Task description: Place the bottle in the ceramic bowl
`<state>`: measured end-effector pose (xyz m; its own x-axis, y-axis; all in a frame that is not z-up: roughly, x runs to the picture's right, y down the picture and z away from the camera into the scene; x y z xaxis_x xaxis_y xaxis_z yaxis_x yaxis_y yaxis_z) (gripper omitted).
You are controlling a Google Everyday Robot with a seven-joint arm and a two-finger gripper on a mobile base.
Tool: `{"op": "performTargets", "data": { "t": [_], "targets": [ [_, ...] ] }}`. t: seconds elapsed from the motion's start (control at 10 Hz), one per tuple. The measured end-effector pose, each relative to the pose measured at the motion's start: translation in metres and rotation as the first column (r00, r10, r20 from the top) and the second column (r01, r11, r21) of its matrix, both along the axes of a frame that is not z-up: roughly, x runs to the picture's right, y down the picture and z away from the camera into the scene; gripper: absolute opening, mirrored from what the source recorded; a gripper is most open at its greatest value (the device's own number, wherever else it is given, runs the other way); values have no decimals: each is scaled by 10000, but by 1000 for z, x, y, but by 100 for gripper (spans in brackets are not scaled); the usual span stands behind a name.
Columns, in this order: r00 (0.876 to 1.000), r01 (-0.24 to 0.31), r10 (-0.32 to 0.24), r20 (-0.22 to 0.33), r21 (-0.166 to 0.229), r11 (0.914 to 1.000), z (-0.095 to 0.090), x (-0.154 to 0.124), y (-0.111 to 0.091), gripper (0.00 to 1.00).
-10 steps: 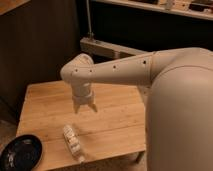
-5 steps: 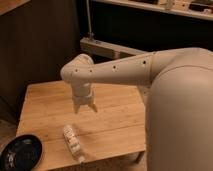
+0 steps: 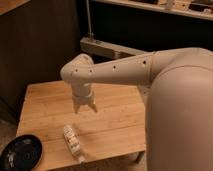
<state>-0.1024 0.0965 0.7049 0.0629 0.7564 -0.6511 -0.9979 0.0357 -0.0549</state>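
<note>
The bottle (image 3: 71, 141) lies on its side on the wooden table (image 3: 115, 120), near the front edge, cap toward the front. The black ceramic bowl (image 3: 21, 152) sits at the table's front left corner, left of the bottle. My gripper (image 3: 85, 107) hangs pointing down over the middle of the table, above and slightly behind-right of the bottle, apart from it. Its fingers are spread open and hold nothing.
My white arm (image 3: 125, 72) and large body (image 3: 180, 115) fill the right side. A dark wall stands behind the table. A grey ledge (image 3: 110, 49) runs at the back.
</note>
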Motion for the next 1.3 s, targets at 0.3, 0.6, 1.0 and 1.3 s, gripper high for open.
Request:
{"op": "performTargets", "data": {
  "t": [0.3,0.6,1.0,1.3],
  "targets": [
    [10000,0,0,1,4,10000,0,0,0,65],
    [9999,84,-85,83,34,10000,-2,-2,0,65],
    [9390,2495,-2490,2372,280,9680,-15,-65,18,65],
    [8680,3561,-3412,3609,266,9341,-9,-96,38,65]
  ]
}}
